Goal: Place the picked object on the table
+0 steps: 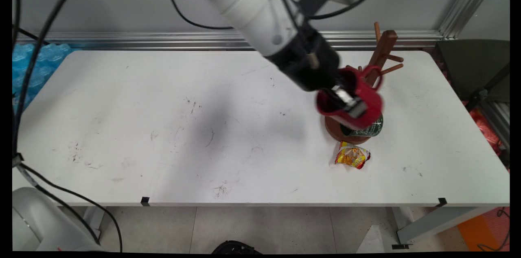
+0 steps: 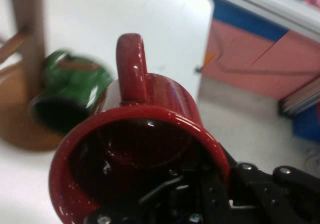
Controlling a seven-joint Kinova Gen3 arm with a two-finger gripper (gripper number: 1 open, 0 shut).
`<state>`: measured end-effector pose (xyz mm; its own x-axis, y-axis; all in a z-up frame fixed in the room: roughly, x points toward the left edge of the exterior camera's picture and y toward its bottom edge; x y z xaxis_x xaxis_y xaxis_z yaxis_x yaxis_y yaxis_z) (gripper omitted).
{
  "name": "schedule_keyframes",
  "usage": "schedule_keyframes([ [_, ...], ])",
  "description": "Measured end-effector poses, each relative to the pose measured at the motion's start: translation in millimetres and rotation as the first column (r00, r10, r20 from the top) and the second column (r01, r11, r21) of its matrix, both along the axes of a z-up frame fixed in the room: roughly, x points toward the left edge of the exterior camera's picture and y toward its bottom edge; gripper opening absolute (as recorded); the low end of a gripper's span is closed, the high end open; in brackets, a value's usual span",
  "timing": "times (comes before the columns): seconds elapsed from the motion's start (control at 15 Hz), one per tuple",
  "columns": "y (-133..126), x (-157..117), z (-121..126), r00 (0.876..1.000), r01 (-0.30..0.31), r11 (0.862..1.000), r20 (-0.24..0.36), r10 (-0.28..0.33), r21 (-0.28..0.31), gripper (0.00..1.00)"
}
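My gripper (image 1: 351, 103) is shut on the rim of a red mug (image 1: 362, 97), held tilted in the air just in front of a wooden mug tree (image 1: 382, 52). In the hand view the red mug (image 2: 140, 149) fills the middle, its handle (image 2: 132, 67) pointing up, with one finger inside the mug and the other outside its wall. A green mug (image 1: 368, 130) hangs low on the tree, over its round base (image 1: 336, 127). The same green mug (image 2: 75, 92) shows at the left in the hand view, beside the tree's post (image 2: 30, 29).
A crumpled yellow and red snack packet (image 1: 352, 156) lies on the table just in front of the tree's base. The table's right edge (image 1: 468, 127) is near, with a dark chair (image 1: 476, 66) beyond it. Black cables hang at the left.
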<state>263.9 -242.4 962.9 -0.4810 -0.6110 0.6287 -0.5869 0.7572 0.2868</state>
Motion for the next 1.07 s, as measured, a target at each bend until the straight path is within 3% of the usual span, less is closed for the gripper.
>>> schedule_keyframes([
  [0.2, 0, 33, 4, 0.995, -0.008, 1.0, 0.095, 0.008, -0.003, 0.0],
  [0.53, -10, 80, 14, 0.969, -0.008, 1.0, 0.247, 0.013, -0.022, 0.0],
  [0.73, -24, 107, 21, 0.934, -0.005, 0.999, 0.356, 0.022, -0.048, 0.0],
  [1.07, -55, 136, 17, 0.85, 0.016, 0.998, 0.527, 0.02, -0.064, 0.0],
])
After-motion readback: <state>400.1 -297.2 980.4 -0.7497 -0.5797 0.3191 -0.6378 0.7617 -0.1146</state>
